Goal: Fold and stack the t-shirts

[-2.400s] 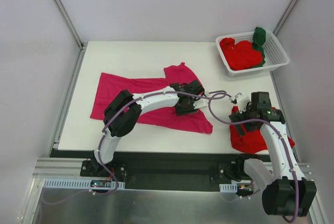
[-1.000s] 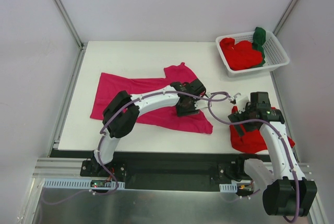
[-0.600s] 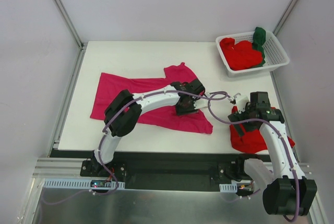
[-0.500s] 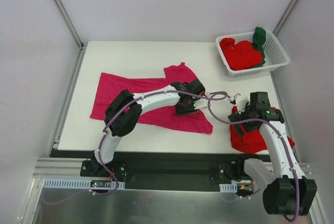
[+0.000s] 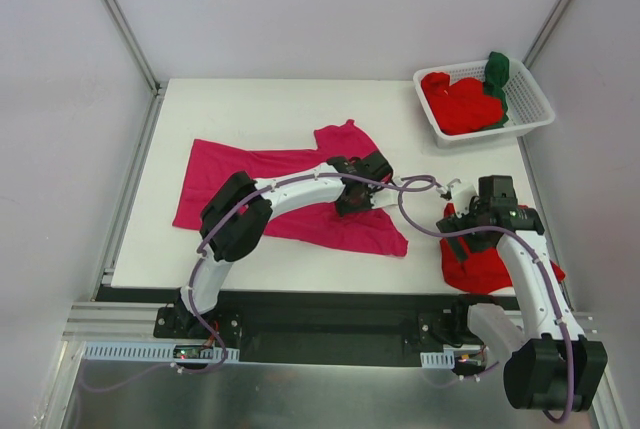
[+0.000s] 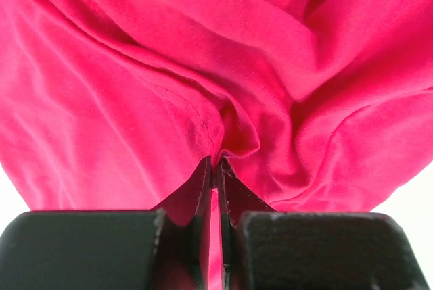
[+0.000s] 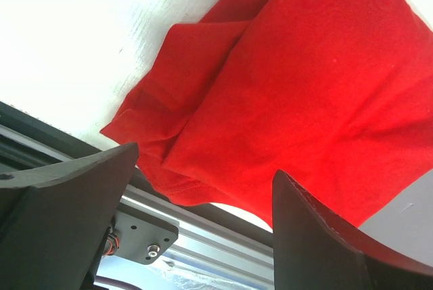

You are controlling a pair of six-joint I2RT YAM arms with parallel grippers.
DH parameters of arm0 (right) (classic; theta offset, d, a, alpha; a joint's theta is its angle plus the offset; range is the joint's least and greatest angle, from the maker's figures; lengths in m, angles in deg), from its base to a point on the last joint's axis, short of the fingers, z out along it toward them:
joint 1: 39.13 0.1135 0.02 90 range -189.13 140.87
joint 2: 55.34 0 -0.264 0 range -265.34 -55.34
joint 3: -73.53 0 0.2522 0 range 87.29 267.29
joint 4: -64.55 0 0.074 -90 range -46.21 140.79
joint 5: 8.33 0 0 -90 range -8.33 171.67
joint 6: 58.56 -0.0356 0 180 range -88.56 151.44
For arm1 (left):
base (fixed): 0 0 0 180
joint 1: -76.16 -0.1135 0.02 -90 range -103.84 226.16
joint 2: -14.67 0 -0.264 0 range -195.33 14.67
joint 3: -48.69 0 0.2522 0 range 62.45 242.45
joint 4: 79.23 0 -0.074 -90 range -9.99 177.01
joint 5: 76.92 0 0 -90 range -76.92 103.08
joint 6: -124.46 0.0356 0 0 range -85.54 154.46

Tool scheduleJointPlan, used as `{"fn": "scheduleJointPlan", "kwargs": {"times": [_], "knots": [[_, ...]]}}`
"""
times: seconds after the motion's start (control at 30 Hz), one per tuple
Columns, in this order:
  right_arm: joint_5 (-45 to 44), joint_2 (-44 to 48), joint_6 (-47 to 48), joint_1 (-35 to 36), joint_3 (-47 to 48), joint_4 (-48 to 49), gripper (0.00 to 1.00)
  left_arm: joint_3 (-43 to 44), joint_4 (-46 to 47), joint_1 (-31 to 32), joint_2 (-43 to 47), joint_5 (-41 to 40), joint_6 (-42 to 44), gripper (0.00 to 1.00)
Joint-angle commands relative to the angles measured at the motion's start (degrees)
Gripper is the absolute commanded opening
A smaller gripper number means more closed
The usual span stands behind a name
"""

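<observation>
Nearest, at the near right corner of the table (image 5: 280,109), a red t-shirt (image 5: 490,264) lies in a loose heap with its near edge over the table's front rail. The right wrist view shows one fairly flat panel with creased layers bunched under its left side. It looks roughly folded at best, not squared up. The right gripper (image 7: 206,161) hangs over the far left part of this shirt, its jaws wide apart with nothing between them.

Further in, at the middle of the table, the magenta-pink t-shirt (image 5: 250,174) is laid out across the left and centre, one sleeve pointing to the far side. No fold is made in it yet. The left gripper (image 6: 214,165) is down on its right part, jaws pressed together on a small pinch of the cloth. In the left wrist view, a raised fold runs from the upper left into a small lip at the fingertips, so the fabric is caught there rather than merely touched.

Farthest, at the far right corner, the white slotted basket (image 5: 535,99) holds a mound of red shirts (image 5: 460,101) with a dark green shirt (image 5: 497,74) tucked against its far right wall.

As a judgement, the task is early. One shirt is out and set aside near the right arm, and may be the start of the stack. The magenta-pink one has only just been gripped for its first fold. The basket's shirts are all left to take out, fold and stack.
</observation>
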Motion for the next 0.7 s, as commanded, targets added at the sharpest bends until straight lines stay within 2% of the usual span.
{"fn": "scheduleJointPlan", "kwargs": {"times": [0.0, 0.4, 0.67], "knots": [[0.9, -0.3, -0.6, 0.1, 1.2, 0.7, 0.86, 1.0, -1.5, -1.3, 3.4, -3.0, 3.3, 0.0], [1.4, -1.1, -0.8, 0.1, 1.5, 1.2, 0.86, -6.5, 0.2, -8.2, 5.9, -7.2, 5.7, 0.0], [1.3, -1.7, -0.7, 0.1, 2.0, 1.0, 0.86, -0.5, 1.3, -8.8, 1.2, -8.3, 6.6, 0.0]]}}
